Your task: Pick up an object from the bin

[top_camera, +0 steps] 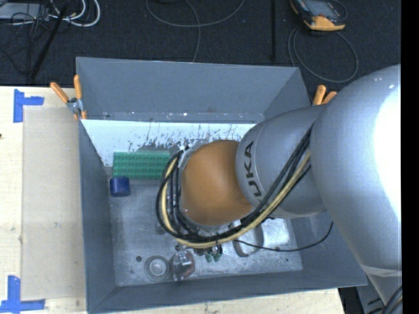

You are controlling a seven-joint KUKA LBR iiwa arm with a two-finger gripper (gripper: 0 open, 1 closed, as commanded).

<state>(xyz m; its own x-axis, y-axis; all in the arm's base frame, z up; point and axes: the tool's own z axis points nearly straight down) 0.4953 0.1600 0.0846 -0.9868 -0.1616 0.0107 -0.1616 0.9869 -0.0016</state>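
Green studded plate [139, 165], blue piece [119, 186], grey bin [183, 90]

A robotics lab: KUKA arm [353, 162] over a metal bin [183, 87], cables [88, 8] strewn behind.

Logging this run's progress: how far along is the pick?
Done: the arm is down in the bin, orange wrist cover over the floor's middle. In hand: nothing visibly held. Left: grasp and lift; the green ridged block, blue piece and clear round lid lie on the floor.
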